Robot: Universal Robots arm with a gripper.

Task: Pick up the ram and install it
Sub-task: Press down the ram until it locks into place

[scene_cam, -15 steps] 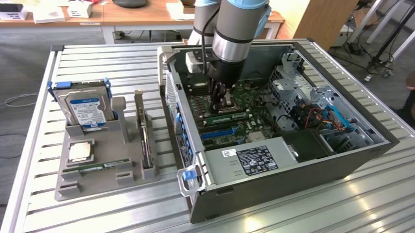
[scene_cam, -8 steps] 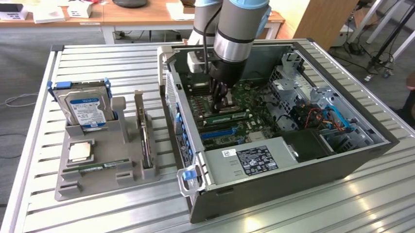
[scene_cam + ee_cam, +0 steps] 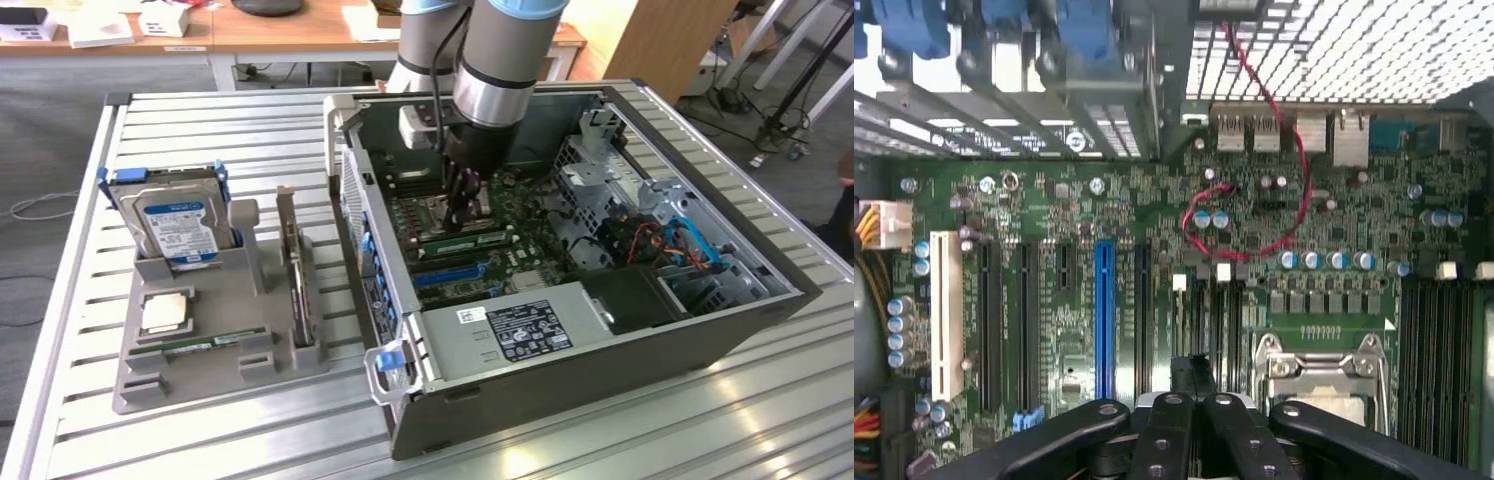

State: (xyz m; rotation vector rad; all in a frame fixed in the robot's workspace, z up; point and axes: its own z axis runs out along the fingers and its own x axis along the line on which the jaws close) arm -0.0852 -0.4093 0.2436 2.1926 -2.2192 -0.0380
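RAM stick [image 3: 470, 243] standing upright in a slot on the motherboard inside the open PC case, gripper [image 3: 463, 212] directly above it.

In the exterior view the green stick stands lengthwise just under the fingertips, close to touching; contact cannot be confirmed. Jaws drawn together, with nothing visibly clamped between them. Wrist view: black fingers [image 3: 1172, 432] meet over the motherboard [image 3: 1154, 250], beside the CPU socket [image 3: 1319, 375] and the blue expansion slot [image 3: 1104, 320]. A red wire [image 3: 1294, 150] loops above. Outside the case [image 3: 601, 380], towards the exterior view's left, a grey parts tray [image 3: 200, 375] holds a hard drive [image 3: 174, 225], a processor chip [image 3: 166, 312] and a second green stick [image 3: 214, 345].
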